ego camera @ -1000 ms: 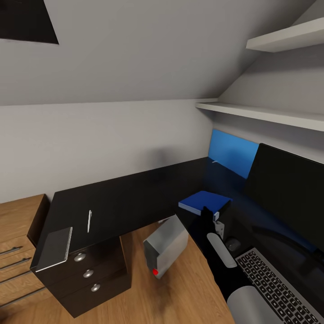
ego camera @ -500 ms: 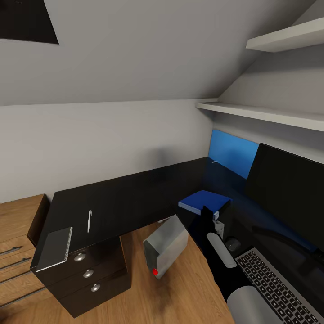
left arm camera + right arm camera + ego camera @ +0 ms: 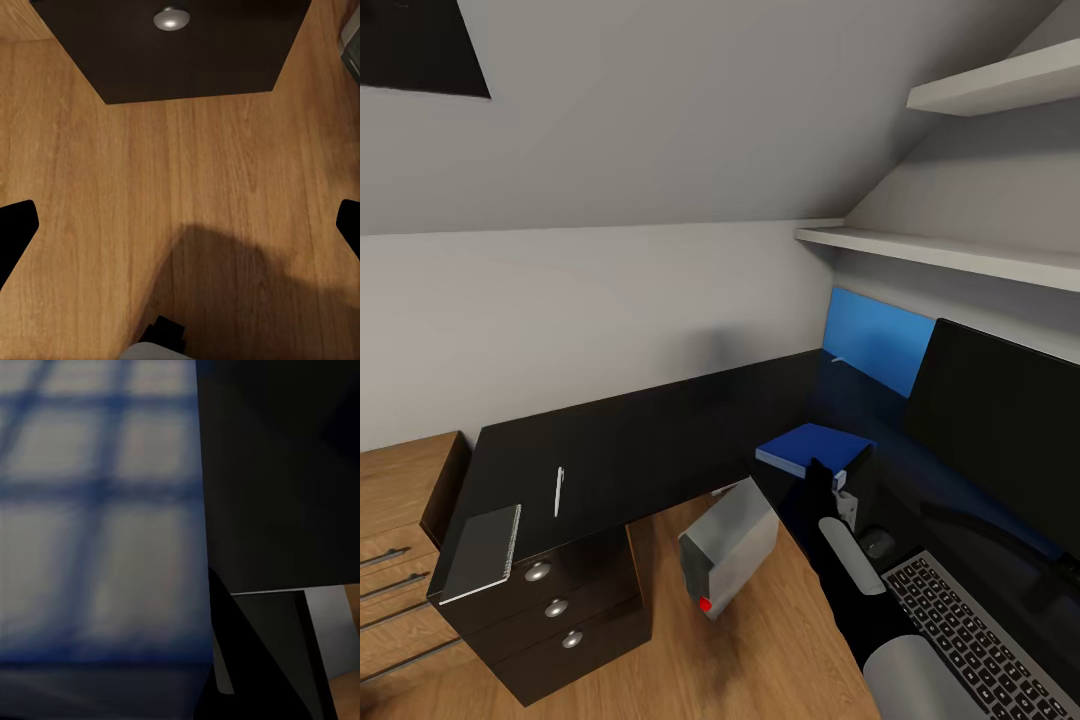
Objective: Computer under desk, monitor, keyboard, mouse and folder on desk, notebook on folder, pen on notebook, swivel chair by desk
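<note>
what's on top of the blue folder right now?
Nothing shows on the folder; the right pincer covers its near corner. The notebook and pen lie at the desk's far end.

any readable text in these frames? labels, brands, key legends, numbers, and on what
None readable.
Slim dark-grey keyboard: key legends too small to read.
Wide black-fronted monitor: screen dark, no text showing.
Light-grey box computer tower: a plain red dot, no lettering.
Bright-blue folder and dark-grey glossy notebook: covers blank.
</note>
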